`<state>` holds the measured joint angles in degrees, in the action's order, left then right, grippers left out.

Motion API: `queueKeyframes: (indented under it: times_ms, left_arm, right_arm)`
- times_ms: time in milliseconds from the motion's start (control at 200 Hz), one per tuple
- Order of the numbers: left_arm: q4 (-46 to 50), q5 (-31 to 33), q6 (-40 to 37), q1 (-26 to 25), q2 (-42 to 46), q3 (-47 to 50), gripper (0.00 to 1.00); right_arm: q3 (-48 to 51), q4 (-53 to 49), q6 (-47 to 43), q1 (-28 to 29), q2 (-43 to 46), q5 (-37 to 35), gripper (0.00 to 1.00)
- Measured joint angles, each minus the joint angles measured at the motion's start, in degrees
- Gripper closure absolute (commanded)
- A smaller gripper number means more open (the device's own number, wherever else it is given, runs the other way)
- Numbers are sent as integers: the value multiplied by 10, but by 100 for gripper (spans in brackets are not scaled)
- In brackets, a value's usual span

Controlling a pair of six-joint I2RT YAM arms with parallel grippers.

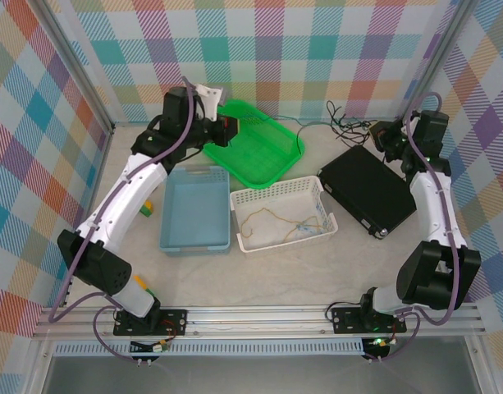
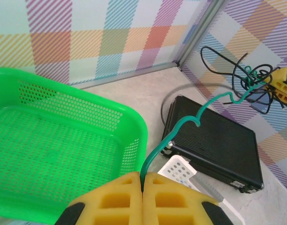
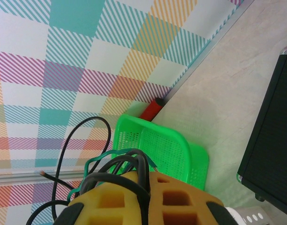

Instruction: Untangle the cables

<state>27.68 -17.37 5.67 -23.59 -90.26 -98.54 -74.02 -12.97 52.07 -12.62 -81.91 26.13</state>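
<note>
Two hands: both clenched, well apart, toward the back of the desk (image 1: 276, 279).
Left hand (image 2: 142, 176): its yellow pads are pressed flat together over one end of a green cable (image 2: 199, 115). It hangs above the left side of the tray (image 1: 294, 153).
Right hand (image 3: 145, 176): clamped on the cables (image 3: 120, 165), a clump of black and green strands that bulges out between the pads. It sits at the far right, by the far end of the box (image 1: 368, 193) and close to the plaid wall (image 1: 317, 49).
Green cable: climbs from the left pads, kinked in a few waves, crosses above the box and joins the clump at the right hand.
Cables: knotted right at the right hand. Black loops stick out from the knot toward the wall, and one strand ends in a bare coppery tip.
Tan cable (image 1: 288, 223): lies by itself on the floor of the basket (image 1: 276, 194) in a slack curl, apart from the knot.
Basket: white and perforated, mid-desk, between the bin (image 1: 173, 240) and the box.
Bin: blue, just left of the basket.
Tray: green and perforated, behind the bin and basket.
Box: black and flat, lying at an angle on the right side of the desk.
</note>
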Motion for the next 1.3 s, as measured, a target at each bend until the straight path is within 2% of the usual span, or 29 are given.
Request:
queueKeyframes:
  times_ms: [365, 790, 1030, 1300]
  left_arm:
    - [17, 29, -14, 78, 77, 39, 100]
    - [15, 38, -21, 92, 74, 63, 100]
    - [-59, 38, -3, 92, 35, 75, 100]
    - [-179, 40, 43, 92, -49, 77, 100]
  right_arm:
    - [0, -13, -6, -33, 0, -28, 100]
    - [0, -13, -7, -36, 15, -21, 100]
    - [0, -13, -5, -36, 53, -7, 100]
    - [0, -13, -5, -36, 73, 1, 100]
